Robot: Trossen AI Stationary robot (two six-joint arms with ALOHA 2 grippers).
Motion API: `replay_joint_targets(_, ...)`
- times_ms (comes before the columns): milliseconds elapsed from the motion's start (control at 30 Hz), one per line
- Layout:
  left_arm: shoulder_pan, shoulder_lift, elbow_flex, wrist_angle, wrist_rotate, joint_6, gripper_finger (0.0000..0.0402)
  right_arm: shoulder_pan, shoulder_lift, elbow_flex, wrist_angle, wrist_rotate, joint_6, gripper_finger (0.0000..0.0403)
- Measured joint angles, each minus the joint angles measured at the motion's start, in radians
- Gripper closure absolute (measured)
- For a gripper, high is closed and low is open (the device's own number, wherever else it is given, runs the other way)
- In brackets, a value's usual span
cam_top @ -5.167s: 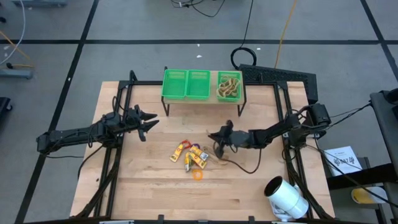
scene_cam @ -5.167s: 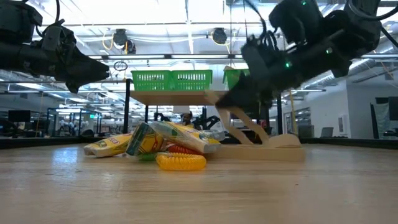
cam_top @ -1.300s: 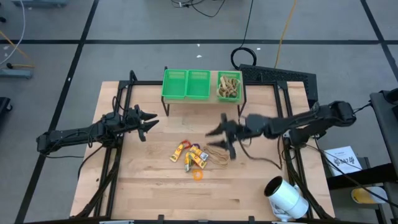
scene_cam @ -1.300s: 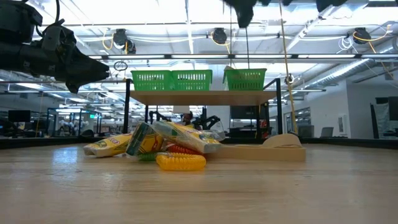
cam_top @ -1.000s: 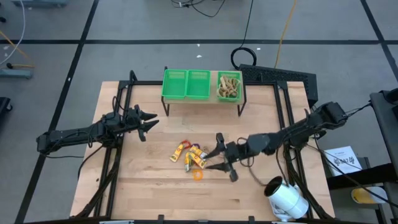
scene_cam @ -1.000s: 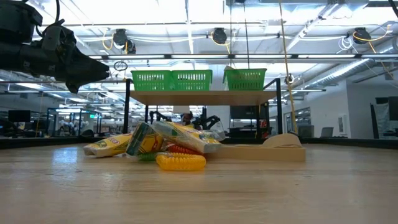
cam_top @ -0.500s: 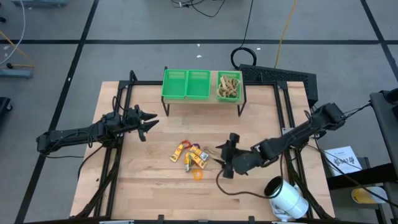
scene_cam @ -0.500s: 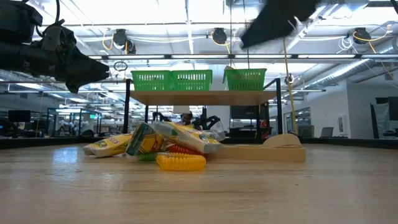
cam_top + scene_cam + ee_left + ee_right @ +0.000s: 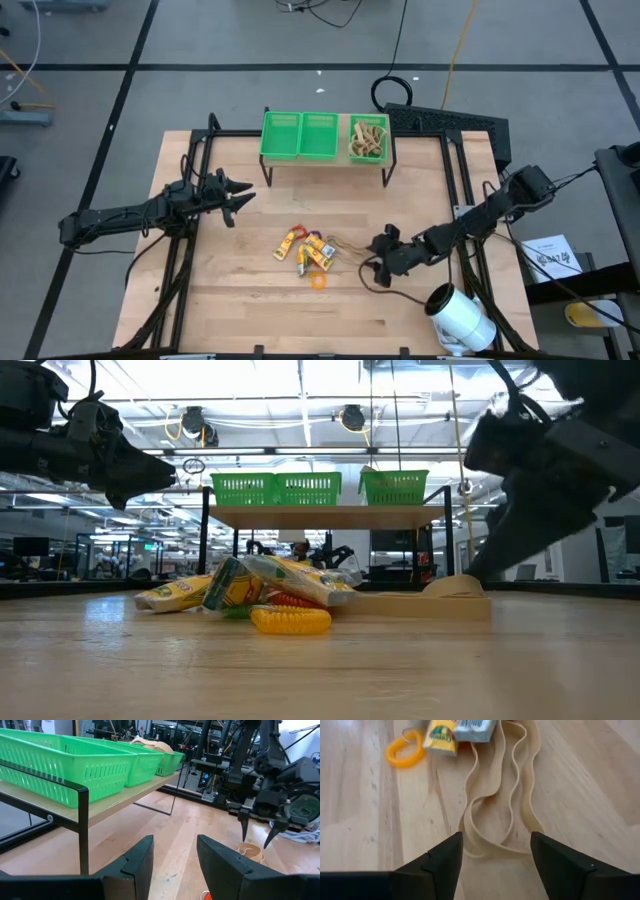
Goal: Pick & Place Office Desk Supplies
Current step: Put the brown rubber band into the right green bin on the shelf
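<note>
The office desk supplies lie in a small pile [image 9: 305, 250] at mid-table: yellow crayon boxes [image 9: 440, 735], an orange coil ring [image 9: 404, 752] and tan rubber-band loops [image 9: 495, 820] trailing toward the right. My right gripper [image 9: 372, 258] is open and points down over the near end of the loops, one finger on either side [image 9: 495, 862]. The left wrist view shows its tips just above the bands [image 9: 248, 851]. Over the table's left part my left gripper [image 9: 235, 193] hovers open, with nothing between its fingers [image 9: 175, 855].
Three green baskets [image 9: 318, 135] stand on a raised shelf at the far edge. The right one [image 9: 368, 140] holds tan rubber bands. A large white cylinder [image 9: 460, 318] lies at the near right corner. A dark cable loops on the table beside my right gripper [image 9: 378, 285].
My right gripper has come down from high above the table and turned about. It has shifted slightly toward the right edge and now stands low over the rubber bands' near end. The pile has kept still, but the band my right gripper held up now lies on the table.
</note>
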Motion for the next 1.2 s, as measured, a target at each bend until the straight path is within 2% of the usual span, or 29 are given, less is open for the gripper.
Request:
replay_joint_targets(100, 0.0, 0.0, 0.0, 0.001, 0.0, 0.0, 0.0243, 0.0, 0.01, -0.047, 0.101, 0.004, 0.024, 0.0183)
replay_joint_targets(367, 0.0, 0.0, 0.0, -0.001, 0.0, 0.0, 0.0243, -0.014, 0.032, -0.063, 0.067, 0.053, 0.021, 0.0184)
replay_joint_targets(600, 0.0, 0.0, 0.0, 0.0, 0.0, 0.0, 0.0243, -0.028, 0.043, -0.062, 0.071, 0.047, 0.014, 0.0192)
replay_joint_targets(700, 0.0, 0.0, 0.0, 0.0, 0.0, 0.0, 0.0243, -0.028, 0.042, -0.062, 0.074, 0.02, -0.01, 0.0216)
replay_joint_targets(867, 0.0, 0.0, 0.0, 0.0, 0.0, 0.0, 0.0243, -0.028, 0.042, -0.062, 0.074, -0.028, -0.032, 0.0278)
replay_joint_targets(1067, 0.0, 0.0, 0.0, 0.001, 0.0, 0.0, 0.0243, -0.028, 0.042, -0.062, 0.074, -0.055, -0.038, 0.035)
replay_joint_targets(1200, 0.0, 0.0, 0.0, 0.0, 0.0, 0.0, 0.0243, -0.028, 0.037, -0.062, 0.075, -0.071, -0.059, 0.0384)
